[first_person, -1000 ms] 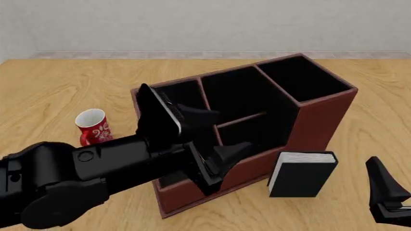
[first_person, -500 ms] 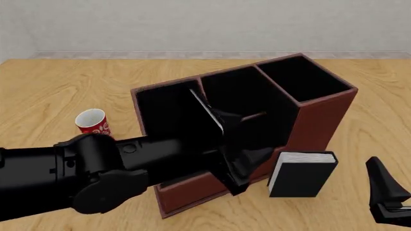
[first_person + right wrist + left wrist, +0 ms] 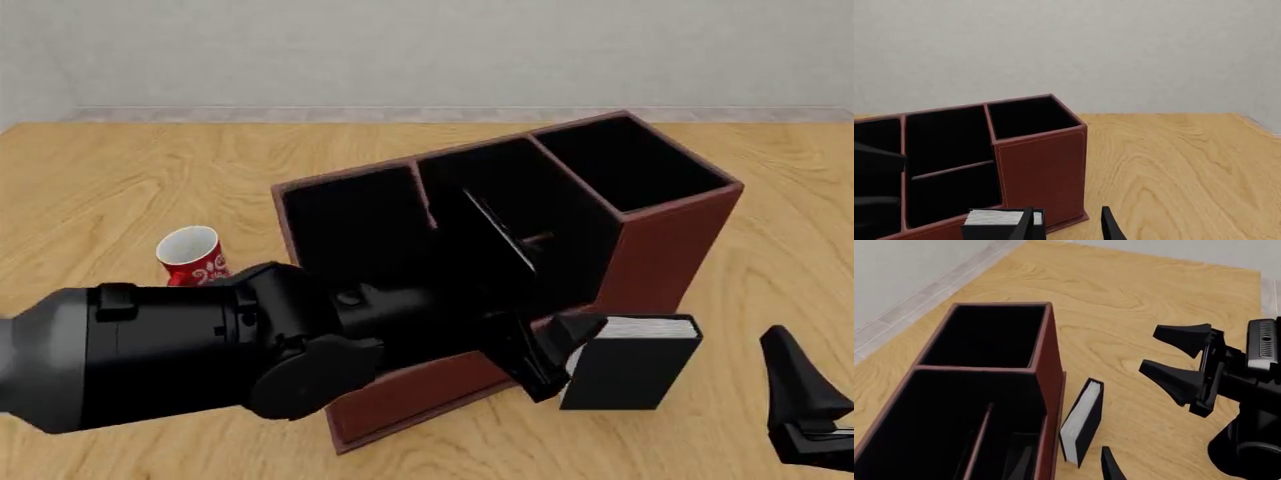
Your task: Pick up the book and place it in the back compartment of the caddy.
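The black book (image 3: 627, 362) with white page edges stands upright on the table, just off the near right corner of the red-brown caddy (image 3: 667, 235). My left gripper (image 3: 550, 352) reaches across the caddy's low near side, open, its tips close beside the book and nothing between them. In the left wrist view the book (image 3: 1082, 422) stands by the caddy wall (image 3: 1051, 370). Lower right, my right gripper (image 3: 801, 400) hangs open and apart from the book. The right wrist view shows the back compartment (image 3: 954, 195) beyond the cross divider; my left arm covers little of it in the front view.
A red-and-white mug (image 3: 191, 262) stands on the table left of the caddy, partly behind my left arm. The tall-walled end cell (image 3: 627, 160) rises at the caddy's far right. Bare wood lies right of the book and around my right gripper (image 3: 1148, 349).
My left arm has swung right across the caddy's near side, bringing its open gripper from the left cells to beside the book. The book and right arm have not moved.
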